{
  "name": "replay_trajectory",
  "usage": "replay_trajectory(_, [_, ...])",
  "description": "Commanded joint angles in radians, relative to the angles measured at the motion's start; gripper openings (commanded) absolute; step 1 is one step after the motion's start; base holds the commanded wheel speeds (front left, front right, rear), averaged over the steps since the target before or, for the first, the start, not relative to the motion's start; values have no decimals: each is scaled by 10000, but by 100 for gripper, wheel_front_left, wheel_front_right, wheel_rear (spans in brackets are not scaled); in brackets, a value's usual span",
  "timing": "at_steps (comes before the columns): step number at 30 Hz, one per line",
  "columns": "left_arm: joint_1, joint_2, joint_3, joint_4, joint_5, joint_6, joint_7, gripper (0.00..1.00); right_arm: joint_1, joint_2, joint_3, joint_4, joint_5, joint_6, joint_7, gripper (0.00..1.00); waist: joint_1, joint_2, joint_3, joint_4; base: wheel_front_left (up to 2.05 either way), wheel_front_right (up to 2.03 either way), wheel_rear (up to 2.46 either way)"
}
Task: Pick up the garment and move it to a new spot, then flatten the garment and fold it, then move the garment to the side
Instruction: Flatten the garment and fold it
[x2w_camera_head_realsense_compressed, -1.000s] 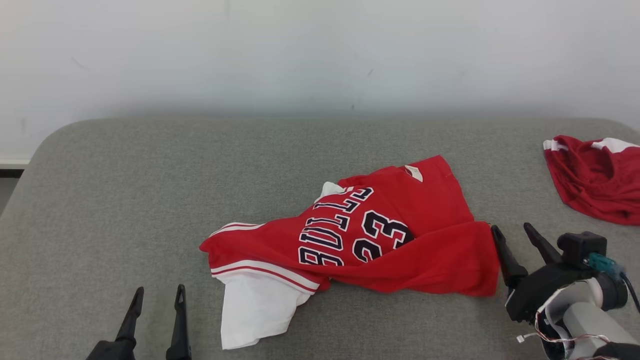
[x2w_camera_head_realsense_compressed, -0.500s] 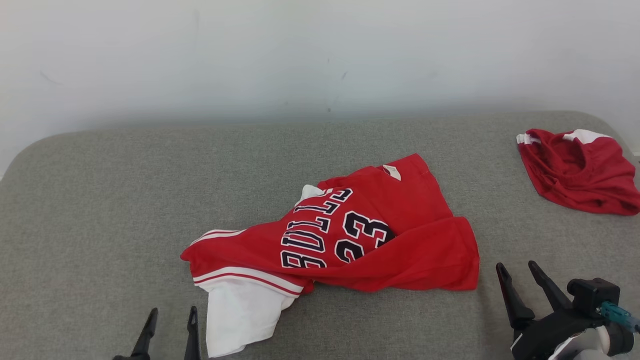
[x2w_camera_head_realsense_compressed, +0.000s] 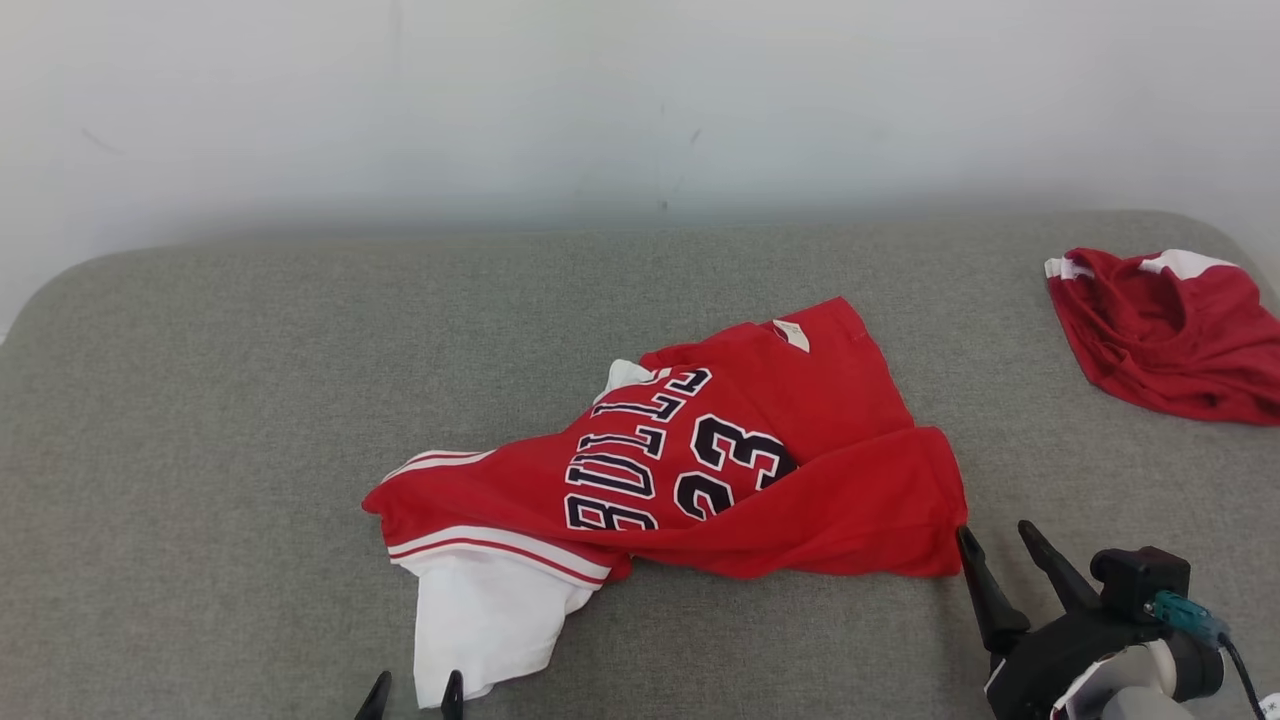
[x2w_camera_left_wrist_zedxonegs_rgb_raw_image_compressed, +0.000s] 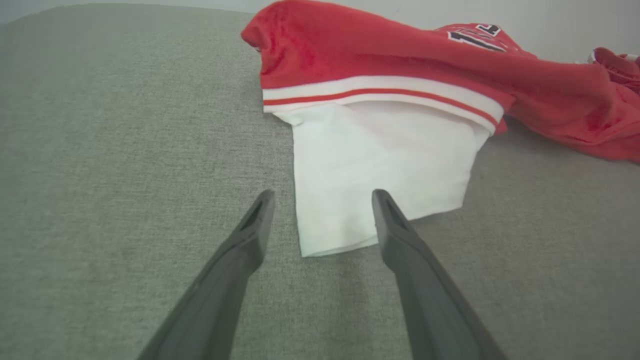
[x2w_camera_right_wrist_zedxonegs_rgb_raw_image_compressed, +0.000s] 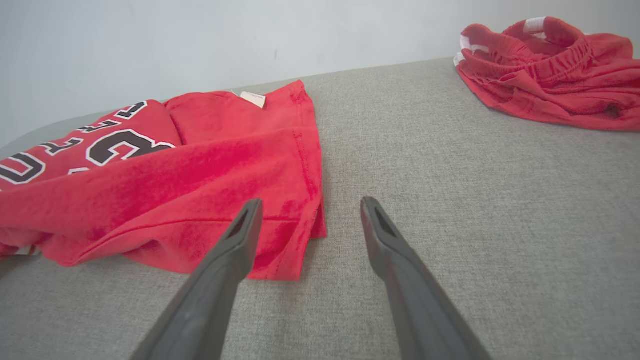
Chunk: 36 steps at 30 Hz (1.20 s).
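Jersey (x2w_camera_head_realsense_compressed: 700, 470) lies crumpled mid-frame on the grey pad (x2w_camera_head_realsense_compressed: 200, 400), not yet flattened. Step, as judged: first pick-up, not begun. Left gripper (x2w_camera_head_realsense_compressed: 417, 688), bottom centre, jaws apart and empty, straddles the white flap (x2w_camera_left_wrist_zedxonegs_rgb_raw_image_compressed: 370, 165) corner. Right gripper (x2w_camera_head_realsense_compressed: 995, 535), lower right, jaws apart and empty, at the red hem corner. Next move calls for closing on both corners, then an even lift.

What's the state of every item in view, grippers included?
Red Bulls 23 jersey with white panel: crumpled, unfolded, lying on the grey padded surface.
Red elastic-waisted garment with white trim: bunched in a heap, far right, apart from the jersey.
Left gripper: open, empty, fingers either side of the white panel's corner.
Right gripper: open, empty, at the jersey's near right corner.
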Motion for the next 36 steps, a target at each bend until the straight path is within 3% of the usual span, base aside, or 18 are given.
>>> replay_trajectory(1, [-166, 41, -43, 162, -72, -13, -31, 100, -138, 52, 68, 112, 60, -23, -32, 100, 0, 0, 79, -10, 0, 0, 0])
replay_trajectory(13, [-1016, 99, -310, 1367, -803, -14, -29, 100, -1055, 199, 710, 1269, 412, -23, -30, 100, 0, 0, 467, 130, 0, 0, 0])
replay_trajectory(14, [-1056, 81, -427, 1543, -904, -14, -29, 100, -1117, 217, 756, 1367, 461, -23, -31, 86, 0, 0, 499, 138, 0, 0, 0])
replay_trajectory(15, [-1153, 69, -530, 1658, -996, -16, -28, 100, -1188, 226, 804, 1451, 510, -23, -32, 27, 0, 0, 529, 149, 0, 0, 0])
replay_trajectory(16, [-1236, 55, -576, 1810, -1166, -16, -28, 100, -1262, 240, 849, 1529, 553, -23, -32, 0, 0, 0, 554, 161, 0, 0, 0])
replay_trajectory(17, [-1278, 42, -702, 2010, -1292, -16, -23, 99, -1331, 261, 902, 1587, 578, -23, -34, 0, 0, 0, 575, 169, 0, 0, 0])
replay_trajectory(18, [-1350, 28, -865, 2192, -1379, -17, -17, 36, -1391, 296, 956, 1652, 625, -23, -33, 0, 0, 0, 588, 180, 0, 0, 0])
replay_trajectory(19, [-1447, 13, -940, 2266, -1539, -17, -15, 12, -1422, 322, 999, 1698, 661, -23, -34, 0, 0, 0, 589, 194, 0, 0, 0])
replay_trajectory(20, [-1501, 0, -1062, 2394, -1641, -19, 3, 0, -1449, 311, 1032, 1692, 667, -23, -37, 0, 0, 0, 584, 207, 0, 0, 0])
replay_trajectory(25, [-1478, 100, -1217, 2206, -1920, -16, -6, 0, -1165, 197, 886, 1109, 660, -23, -39, 0, 0, 0, 392, 240, 0, 0, 0])
replay_trajectory(36, [-61, 281, -71, -643, -1291, -15, -29, 0, 867, -191, 101, -1538, 466, -23, -38, 0, 0, 0, -6, 171, 0, 0, 0])
